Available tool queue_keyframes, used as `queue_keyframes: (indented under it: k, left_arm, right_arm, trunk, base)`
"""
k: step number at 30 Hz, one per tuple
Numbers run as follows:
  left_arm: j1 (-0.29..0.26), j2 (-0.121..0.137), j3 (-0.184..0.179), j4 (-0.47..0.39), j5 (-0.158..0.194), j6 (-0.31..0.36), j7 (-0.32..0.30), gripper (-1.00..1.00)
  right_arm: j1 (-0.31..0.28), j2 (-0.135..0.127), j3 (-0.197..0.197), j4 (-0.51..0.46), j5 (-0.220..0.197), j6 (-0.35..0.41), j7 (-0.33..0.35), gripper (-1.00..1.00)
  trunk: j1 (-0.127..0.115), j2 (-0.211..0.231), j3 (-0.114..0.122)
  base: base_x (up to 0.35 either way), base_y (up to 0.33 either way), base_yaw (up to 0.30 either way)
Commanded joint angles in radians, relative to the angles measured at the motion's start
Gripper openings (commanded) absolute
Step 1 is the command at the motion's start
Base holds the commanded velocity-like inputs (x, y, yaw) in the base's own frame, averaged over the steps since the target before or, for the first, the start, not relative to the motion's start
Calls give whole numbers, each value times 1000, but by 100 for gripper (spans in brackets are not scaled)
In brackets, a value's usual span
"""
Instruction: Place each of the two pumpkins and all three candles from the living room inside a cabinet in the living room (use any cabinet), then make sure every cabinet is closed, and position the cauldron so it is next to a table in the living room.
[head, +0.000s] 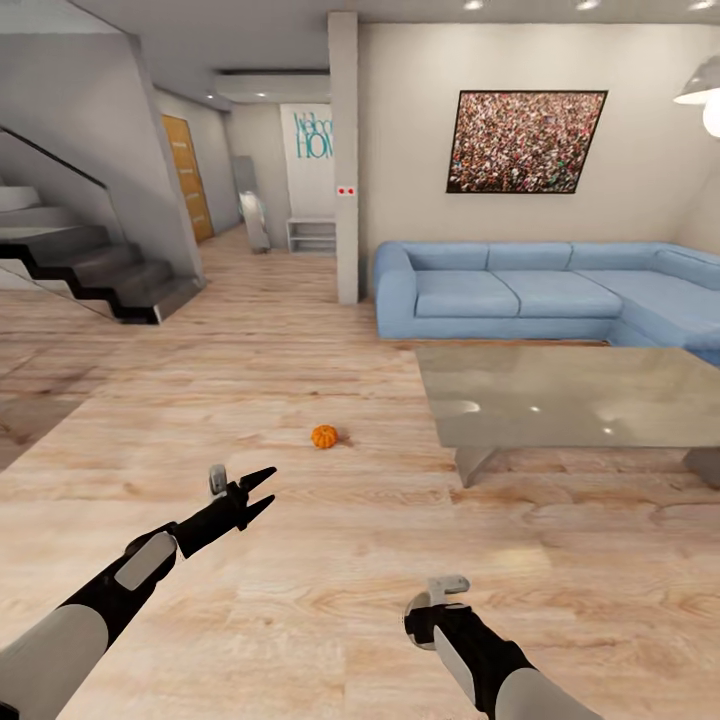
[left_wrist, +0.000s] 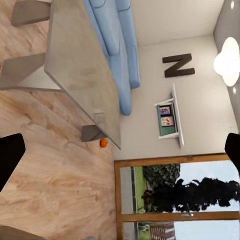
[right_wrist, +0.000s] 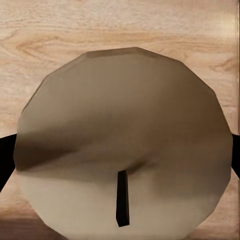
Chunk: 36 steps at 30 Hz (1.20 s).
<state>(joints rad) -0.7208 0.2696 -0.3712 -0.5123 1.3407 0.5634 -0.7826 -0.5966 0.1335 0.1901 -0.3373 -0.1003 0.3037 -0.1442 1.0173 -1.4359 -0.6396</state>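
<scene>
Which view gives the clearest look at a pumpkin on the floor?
The head view: the pumpkin sits in the open on the wood floor, left of the glass table. The left wrist view shows just a small orange blob at the table's edge.

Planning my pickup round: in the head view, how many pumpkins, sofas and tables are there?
Small ribbed orange pumpkin on the wood floor: 1
Light blue corner sofa: 1
Low glossy grey table: 1
Total: 3
</scene>
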Motion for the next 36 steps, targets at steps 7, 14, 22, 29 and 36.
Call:
queue_keyframes:
  k: [7,14,22,29,36]
  left_arm:
    - [0,-1,0,0,0,0,0,100]
    - [0,-2,0,0,0,0,0,100]
    - [0,-1,0,0,0,0,0,100]
    - [0,-1,0,0,0,0,0,100]
    - [0,0,0,0,0,0,0,100]
  right_arm:
    - [0,2,0,1,1,0,1,-100]
    - [0,4,0,8,1,1,2,-100]
    - [0,6,-1,51,4,0,2,-100]
    - [0,6,-1,52,4,0,2,-100]
    - [0,6,-1,52,4,0,2,-100]
  trunk:
    - [0,0,4]
    - [0,0,8]
    - [0,0,8]
    - [0,0,8]
    - [0,0,8]
  base:
    - [0,0,-282]
    - [0,0,-282]
    - [0,0,-282]
    - [0,0,-282]
    - [0,0,-282]
